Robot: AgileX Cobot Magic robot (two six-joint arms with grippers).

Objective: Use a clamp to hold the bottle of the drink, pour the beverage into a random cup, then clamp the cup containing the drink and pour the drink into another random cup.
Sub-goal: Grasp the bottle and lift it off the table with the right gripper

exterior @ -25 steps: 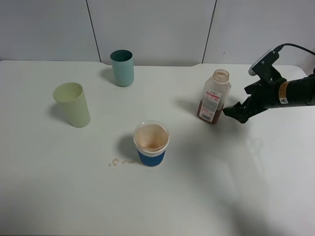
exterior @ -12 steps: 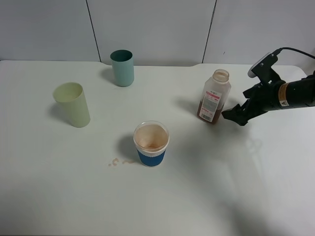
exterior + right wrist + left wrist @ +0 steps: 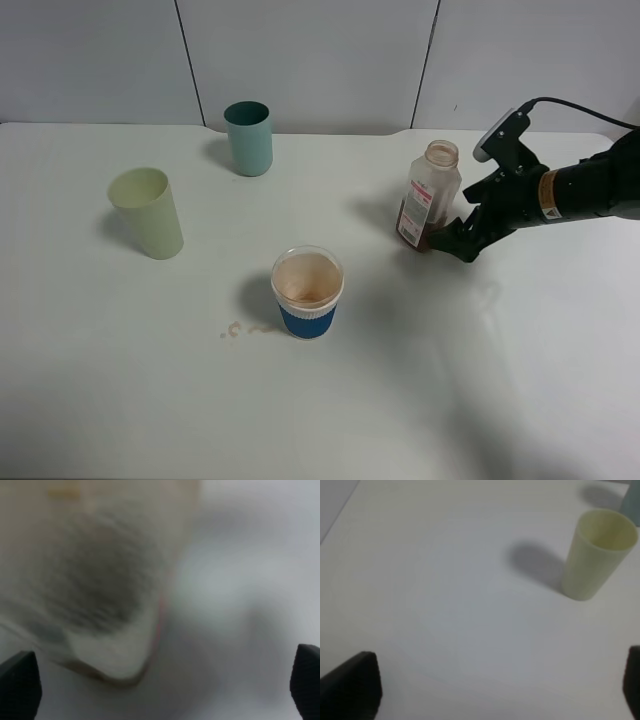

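Your right hand (image 3: 447,240) is spread wide at the foot of the small clear plastic bottle with the white-and-red label (image 3: 428,195). The bottle stands on the white worktop (image 3: 500,380), to the right of and behind the short blue-sleeved cup with the white rim (image 3: 308,295). The right wrist view shows the bottle blurred and close between the parted fingertips — nothing is pinched, and I cannot tell whether a finger touches it. The dark brown beverage (image 3: 415,232) sits low in the bottle and the cup's inside looks brown. Even so, I judge the first pour still to come, with your open right hand moving in to grasp the bottle. Small drops (image 3: 235,329) lie just left of the cup. Your left hand (image 3: 492,685), also spread and empty, hangs near the tall pale yellow-green plastic tumbler (image 3: 147,212), far left of the cup — likely the second pour's target.
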